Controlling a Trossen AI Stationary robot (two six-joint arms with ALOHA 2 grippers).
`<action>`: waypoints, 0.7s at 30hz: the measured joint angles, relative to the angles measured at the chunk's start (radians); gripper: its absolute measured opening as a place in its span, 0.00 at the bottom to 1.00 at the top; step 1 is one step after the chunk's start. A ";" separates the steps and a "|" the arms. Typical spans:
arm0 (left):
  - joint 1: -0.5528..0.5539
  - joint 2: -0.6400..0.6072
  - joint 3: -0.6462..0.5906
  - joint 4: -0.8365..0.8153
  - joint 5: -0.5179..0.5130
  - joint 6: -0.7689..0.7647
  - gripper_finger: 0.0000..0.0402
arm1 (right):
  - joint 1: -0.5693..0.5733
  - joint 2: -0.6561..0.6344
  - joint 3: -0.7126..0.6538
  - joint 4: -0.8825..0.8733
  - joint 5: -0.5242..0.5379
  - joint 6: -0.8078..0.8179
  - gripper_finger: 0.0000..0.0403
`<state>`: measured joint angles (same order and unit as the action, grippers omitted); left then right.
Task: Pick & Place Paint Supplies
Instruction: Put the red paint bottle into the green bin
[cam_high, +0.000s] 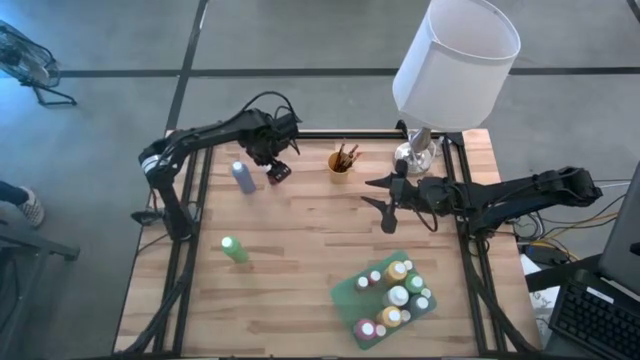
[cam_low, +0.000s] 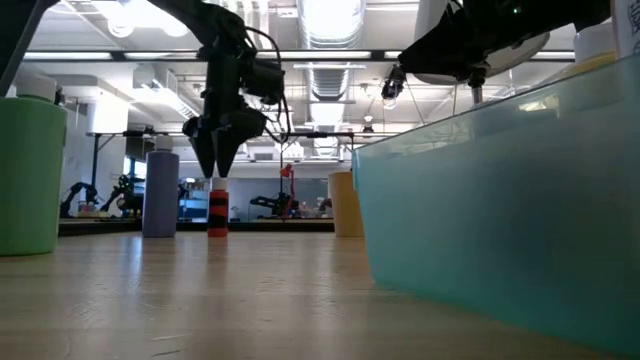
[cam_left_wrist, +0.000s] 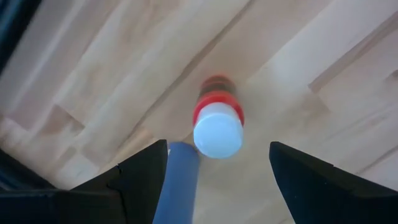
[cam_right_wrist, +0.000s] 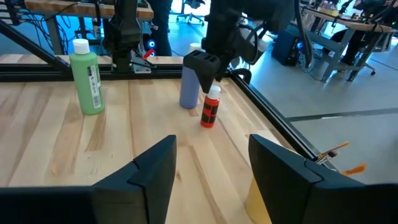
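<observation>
High view: my left gripper (cam_high: 277, 168) hangs wide open directly above the red bottle (cam_high: 277, 174), fingers not touching it (the white cap sits centred between them in the left wrist view). A blue bottle (cam_high: 243, 177) stands just beside it, a green bottle (cam_high: 235, 250) well apart. My right gripper (cam_high: 385, 203) hovers mid-table, fingers spread, empty. More bottles fill the green tray (cam_high: 347, 291).

Red bottle (cam_right_wrist: 210, 109) – white cap; green bottle (cam_right_wrist: 87, 78)
</observation>
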<state>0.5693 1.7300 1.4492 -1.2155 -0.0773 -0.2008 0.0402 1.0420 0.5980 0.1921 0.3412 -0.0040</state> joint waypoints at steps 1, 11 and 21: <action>0.000 0.001 -0.008 0.007 0.007 0.000 0.71 | 0.000 0.000 0.000 0.000 0.000 0.000 0.48; 0.006 0.001 -0.048 0.082 0.012 0.000 0.71 | 0.000 0.000 0.000 0.005 0.000 0.000 0.51; 0.019 0.001 -0.067 0.109 0.011 -0.006 0.58 | 0.000 0.000 0.000 0.006 0.001 -0.003 0.53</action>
<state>0.5880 1.7309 1.3823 -1.1061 -0.0666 -0.2066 0.0402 1.0420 0.5980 0.1978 0.3420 -0.0067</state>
